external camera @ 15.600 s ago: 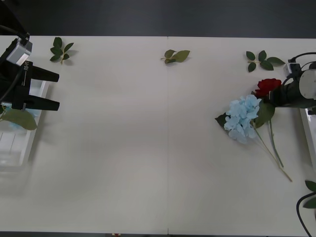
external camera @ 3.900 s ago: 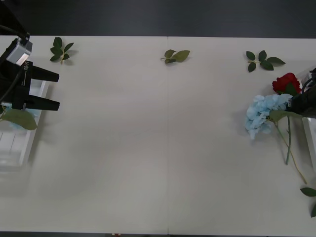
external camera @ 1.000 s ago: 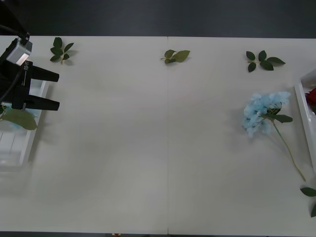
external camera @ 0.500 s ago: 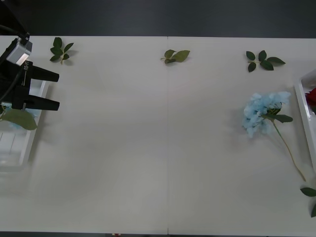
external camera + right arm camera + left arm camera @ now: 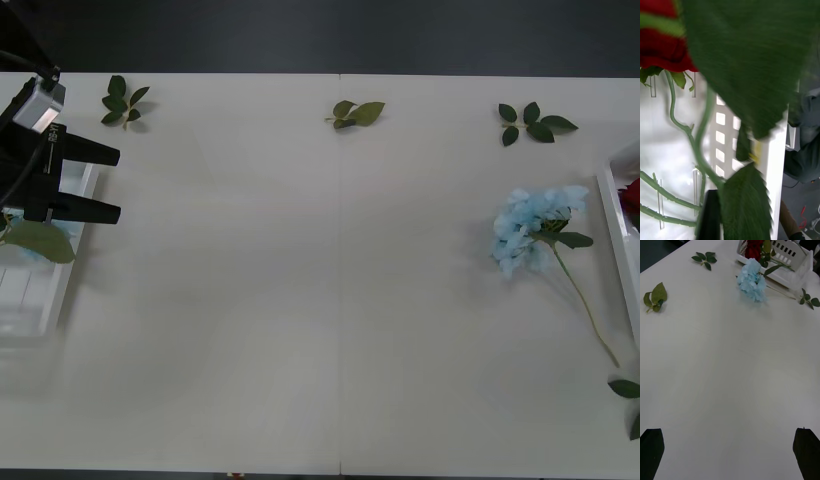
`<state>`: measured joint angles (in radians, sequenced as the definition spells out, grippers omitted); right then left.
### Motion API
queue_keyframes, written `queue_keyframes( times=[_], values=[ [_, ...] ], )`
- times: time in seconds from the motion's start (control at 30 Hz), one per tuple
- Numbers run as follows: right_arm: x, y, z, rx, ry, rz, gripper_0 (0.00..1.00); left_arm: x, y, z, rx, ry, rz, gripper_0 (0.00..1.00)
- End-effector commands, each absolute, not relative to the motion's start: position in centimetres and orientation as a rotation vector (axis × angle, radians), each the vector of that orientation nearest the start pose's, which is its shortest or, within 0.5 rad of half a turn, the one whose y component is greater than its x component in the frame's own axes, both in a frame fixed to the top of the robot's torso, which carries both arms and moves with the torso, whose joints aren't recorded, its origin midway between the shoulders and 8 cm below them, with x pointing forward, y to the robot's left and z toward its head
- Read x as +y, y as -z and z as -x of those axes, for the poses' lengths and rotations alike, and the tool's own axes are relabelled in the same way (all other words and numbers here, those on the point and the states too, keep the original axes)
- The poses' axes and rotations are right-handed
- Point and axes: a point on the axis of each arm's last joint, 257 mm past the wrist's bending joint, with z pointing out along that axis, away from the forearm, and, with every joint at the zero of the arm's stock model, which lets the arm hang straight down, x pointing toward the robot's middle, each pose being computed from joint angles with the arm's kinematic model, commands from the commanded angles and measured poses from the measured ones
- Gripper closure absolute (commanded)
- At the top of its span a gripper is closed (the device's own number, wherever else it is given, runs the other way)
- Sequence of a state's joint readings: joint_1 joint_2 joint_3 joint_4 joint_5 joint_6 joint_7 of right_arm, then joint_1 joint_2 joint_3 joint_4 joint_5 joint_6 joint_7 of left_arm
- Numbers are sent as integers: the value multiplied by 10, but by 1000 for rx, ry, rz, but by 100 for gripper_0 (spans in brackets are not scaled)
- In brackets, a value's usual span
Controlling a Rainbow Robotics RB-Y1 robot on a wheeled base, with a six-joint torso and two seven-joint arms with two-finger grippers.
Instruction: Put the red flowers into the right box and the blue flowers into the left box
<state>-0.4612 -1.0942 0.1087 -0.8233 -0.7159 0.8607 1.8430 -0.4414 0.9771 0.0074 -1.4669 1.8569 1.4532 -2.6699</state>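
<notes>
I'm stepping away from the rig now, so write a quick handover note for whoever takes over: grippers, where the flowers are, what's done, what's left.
Left gripper: open, black fingers spread, parked over the left box at the table's left edge, holding nothing.
Right gripper: at the right box, close above rose stems.
Red flowers: a bloom lies inside the right box, stems across its floor.
Blue flowers: one hydrangea lies on the table just left of the right box, stem pointing toward the robot.
Done: no red flowers on the open table.
Left: carry that hydrangea across to the left box.
</notes>
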Motion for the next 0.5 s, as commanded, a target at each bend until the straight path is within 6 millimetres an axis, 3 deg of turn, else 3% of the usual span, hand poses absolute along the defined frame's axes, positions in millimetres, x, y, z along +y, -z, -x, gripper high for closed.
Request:
queue_keyframes(
  times=[0.03,0.13,0.27,0.5],
  values=[
    [-711,220,-466,2497,686,-76,15,244,87,-451,1722,598,-1379,0],
    [-709,221,-467,2501,687,-57,0,244,87,-451,1722,598,-1379,0],
    [-699,222,-474,2503,688,9,0,244,87,-451,1722,598,-1379,0],
    [-664,210,-484,2538,622,109,0,244,87,-451,1722,598,-1379,0]
  ],
)
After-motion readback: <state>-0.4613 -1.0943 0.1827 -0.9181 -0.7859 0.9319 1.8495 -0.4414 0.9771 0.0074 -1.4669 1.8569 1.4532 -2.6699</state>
